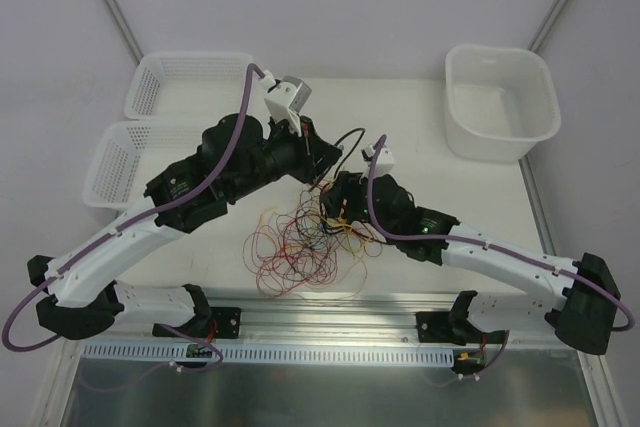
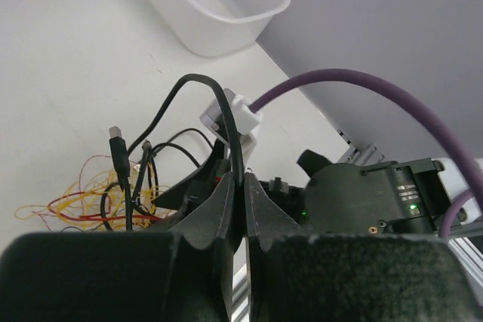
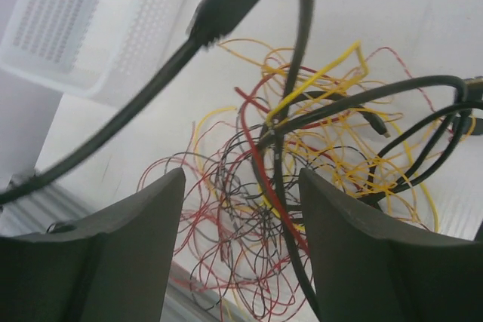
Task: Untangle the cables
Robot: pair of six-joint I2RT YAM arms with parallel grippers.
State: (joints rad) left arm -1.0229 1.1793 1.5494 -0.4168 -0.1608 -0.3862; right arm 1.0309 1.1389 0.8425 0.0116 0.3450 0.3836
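Red, yellow-orange and black cables (image 1: 305,242) are lying in one loose snarl on the white surface (image 1: 400,117), between the two arms and near the front edge. The task is looking barely under way. No wire is lying sorted apart from the rest, and the hair-fine red and yellow loops are crossing each other all through the heap. Two mesh baskets (image 1: 185,87) are standing at the far left and a white tub (image 1: 500,102) at the far right, both well apart from the heap. The one sign of progress is a black cable (image 2: 198,81) being held up out of the pile. Its other end is running back down into the tangle, so it is not free yet. Nearly all the separating is waiting to be done.

The left arm is reaching forward and bending in toward the centre, with its wrist raised over the far side of the heap. The left claw (image 2: 243,186) is pressing its two fingers together on that black cable, which is arching up from the pinch. The right arm is stretching in low from the right. The right claw (image 3: 241,239) is hanging spread wide just over the snarl, with red, yellow and black strands showing in the gap but apparently none gripped.
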